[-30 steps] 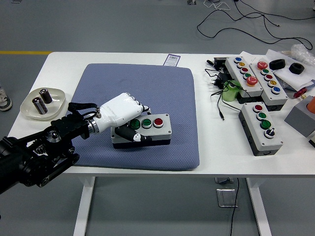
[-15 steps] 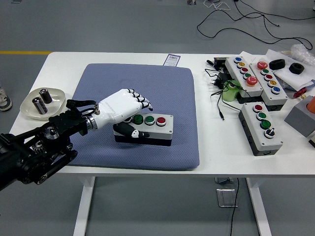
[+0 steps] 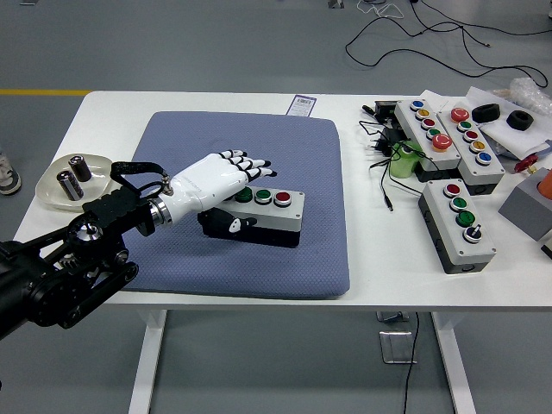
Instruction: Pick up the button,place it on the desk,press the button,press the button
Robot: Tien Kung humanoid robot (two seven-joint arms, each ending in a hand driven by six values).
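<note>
Head view, as I watched it from my station:

Surface: a white table (image 3: pixel 216 103) carried a blue-grey pad (image 3: pixel 285 155) over most of its left and middle part.

Room: grey floor lay beyond the far edge, with black cables (image 3: pixel 414 39) trailing across it and a yellow line (image 3: pixel 43 92) at the left.

Task box: I counted one button box (image 3: pixel 263 216) on the pad, grey-topped with black sides, near the pad's middle and tilted rather than flat.

Its buttons: I saw three in a row, two green (image 3: pixel 254 196) and one red (image 3: pixel 283 198).

Left hand: my white left hand (image 3: pixel 216 185) lay over the box's left end, fingers (image 3: pixel 246 164) stretched flat over the top and thumb against the near side, but it was open, not gripping the box.

Left arm: black, entering from the lower left (image 3: pixel 69 267).

Right hand: I could not see it anywhere.

Other boxes: I counted three more button boxes at the right, off the pad, two side by side at the back (image 3: pixel 427 129) (image 3: pixel 470 142) and one nearer (image 3: pixel 457 224).

Dish: one pale dish (image 3: pixel 52 194) at the far left held two dark cylinders (image 3: pixel 73 177).

Card: one small printed card (image 3: pixel 301 104) lay just behind the pad.

Right-edge clutter: a green object (image 3: pixel 402 161) among wires, and two black rings (image 3: pixel 504 115) on paper.
</note>
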